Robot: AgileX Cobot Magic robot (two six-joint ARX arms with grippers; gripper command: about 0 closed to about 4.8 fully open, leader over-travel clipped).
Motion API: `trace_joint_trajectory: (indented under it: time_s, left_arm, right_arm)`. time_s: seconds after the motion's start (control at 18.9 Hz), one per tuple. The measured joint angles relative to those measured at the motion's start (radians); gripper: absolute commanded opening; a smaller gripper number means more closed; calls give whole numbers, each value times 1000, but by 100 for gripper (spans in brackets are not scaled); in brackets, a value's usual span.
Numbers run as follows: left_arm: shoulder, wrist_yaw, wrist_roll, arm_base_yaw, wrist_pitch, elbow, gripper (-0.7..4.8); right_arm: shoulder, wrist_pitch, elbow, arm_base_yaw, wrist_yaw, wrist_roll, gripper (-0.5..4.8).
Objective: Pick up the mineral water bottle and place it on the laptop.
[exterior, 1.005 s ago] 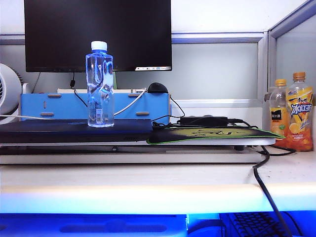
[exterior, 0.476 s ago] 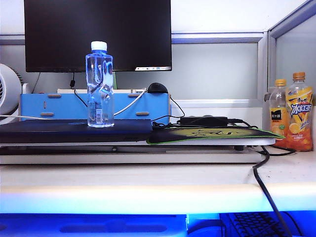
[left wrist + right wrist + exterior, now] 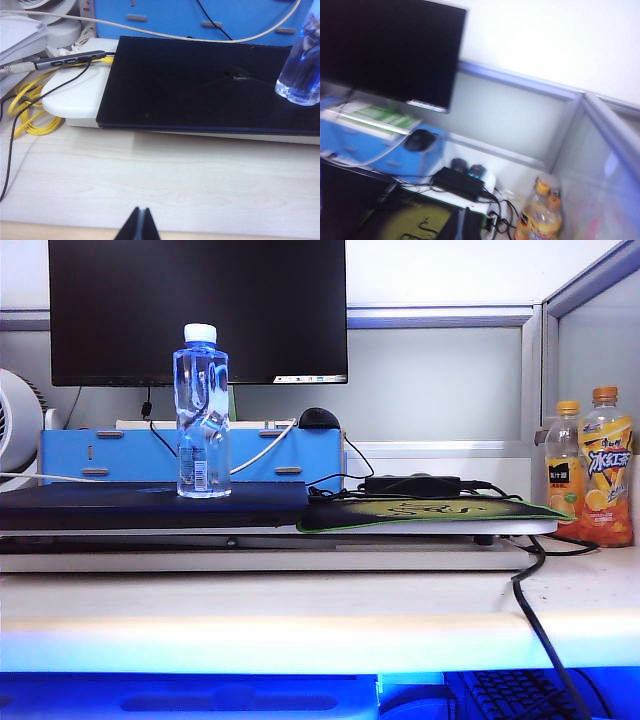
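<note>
The mineral water bottle (image 3: 202, 410), clear with a white cap, stands upright on the laptop (image 3: 150, 502), a flat dark slab on a white stand. In the left wrist view the bottle's base (image 3: 301, 75) rests on the laptop's lid (image 3: 200, 85) towards one side. My left gripper (image 3: 141, 212) is shut and empty over the bare wooden desk, short of the laptop. My right gripper (image 3: 464, 214) is shut and empty, raised above the green-black mouse mat (image 3: 415, 220). Neither gripper shows in the exterior view.
A black monitor (image 3: 200, 305) stands behind on a blue riser (image 3: 130, 455) with a mouse (image 3: 319, 418). Two orange-capped juice bottles (image 3: 590, 465) stand at the far right. A power adapter (image 3: 412, 483) lies just behind the mat (image 3: 420, 512). Yellow cable (image 3: 30, 110) coils beside the laptop stand.
</note>
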Motion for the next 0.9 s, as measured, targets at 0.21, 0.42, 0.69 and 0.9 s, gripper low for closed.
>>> trace_joint_trajectory:
  time_s: [0.21, 0.42, 0.69, 0.9]
  left_arm:
    - [0, 0, 0, 0, 0, 0, -2]
    - [0, 0, 0, 0, 0, 0, -2]
    - [0, 0, 0, 0, 0, 0, -2]
    - [0, 1, 0, 0, 0, 0, -2]
  right_arm:
    - [-127, 236, -399, -203, -138, 1, 35]
    - [-287, 265, -665, -393, -300, 55, 35]
    - [-525, 264, -887, -503, -312, 185, 36]
    - [-523, 265, -957, -528, -359, 237, 35]
